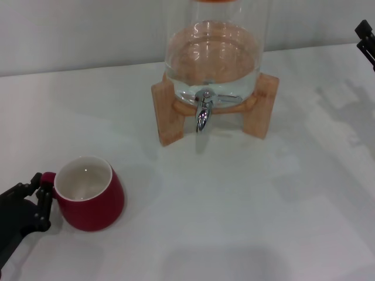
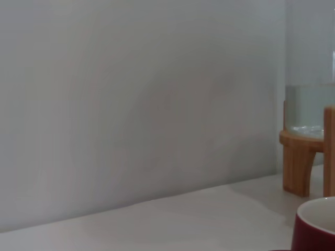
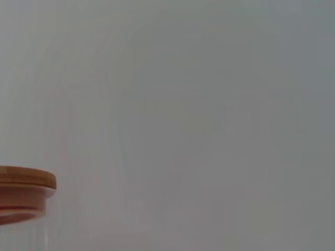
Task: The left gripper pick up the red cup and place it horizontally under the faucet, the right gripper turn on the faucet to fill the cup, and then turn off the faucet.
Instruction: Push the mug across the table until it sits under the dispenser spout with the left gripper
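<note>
White table, step 1: our left gripper sits at the cup handle — whether clamped, we cannot tell. Next, with a firm hold, we carry it under the faucet (right gripper parked far right).

A glass dispenser on a wooden stand sits on the white table.

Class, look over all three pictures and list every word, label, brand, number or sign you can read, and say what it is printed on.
None: no readable text shows in any view.
The red cup is plain, with no print.
The glass dispenser, its wooden stand and the faucet carry no lettering.
The left gripper and the right gripper show no label.
</note>
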Motion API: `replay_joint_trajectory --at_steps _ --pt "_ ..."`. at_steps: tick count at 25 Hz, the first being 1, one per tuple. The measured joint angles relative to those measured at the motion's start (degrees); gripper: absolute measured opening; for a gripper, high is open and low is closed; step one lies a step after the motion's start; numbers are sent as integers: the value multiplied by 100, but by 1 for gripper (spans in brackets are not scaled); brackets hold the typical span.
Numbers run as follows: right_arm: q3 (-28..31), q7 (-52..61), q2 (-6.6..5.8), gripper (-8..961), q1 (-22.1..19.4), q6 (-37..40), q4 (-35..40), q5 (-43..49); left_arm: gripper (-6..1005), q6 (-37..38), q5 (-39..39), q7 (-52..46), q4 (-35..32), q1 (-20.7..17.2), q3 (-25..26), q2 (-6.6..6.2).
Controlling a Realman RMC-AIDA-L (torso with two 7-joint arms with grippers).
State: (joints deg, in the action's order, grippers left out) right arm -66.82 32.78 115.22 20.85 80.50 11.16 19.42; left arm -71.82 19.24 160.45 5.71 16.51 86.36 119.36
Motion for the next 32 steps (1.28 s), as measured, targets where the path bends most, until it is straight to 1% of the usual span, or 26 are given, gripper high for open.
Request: replay_joint_trajectory --at_steps 8,13,19,25,32 --pt "-110 40 0 832 -22 -13 0 0 126 91 3 -275 164 13 -81 6" --pt "-330 90 0 832 -49 10 -2 0 126 199 4 -491 202 29 -85 14" --pt "-528 141 0 832 -52 61 -4 0 126 263 4 -489 257 12 -85 41" --pt "-609 149 0 832 -55 84 -4 0 126 299 -23 -493 480 -32 -160 69" --pt "-609 150 0 832 -13 97 -1 0 126 686 -24 -509 820 5 -233 70"
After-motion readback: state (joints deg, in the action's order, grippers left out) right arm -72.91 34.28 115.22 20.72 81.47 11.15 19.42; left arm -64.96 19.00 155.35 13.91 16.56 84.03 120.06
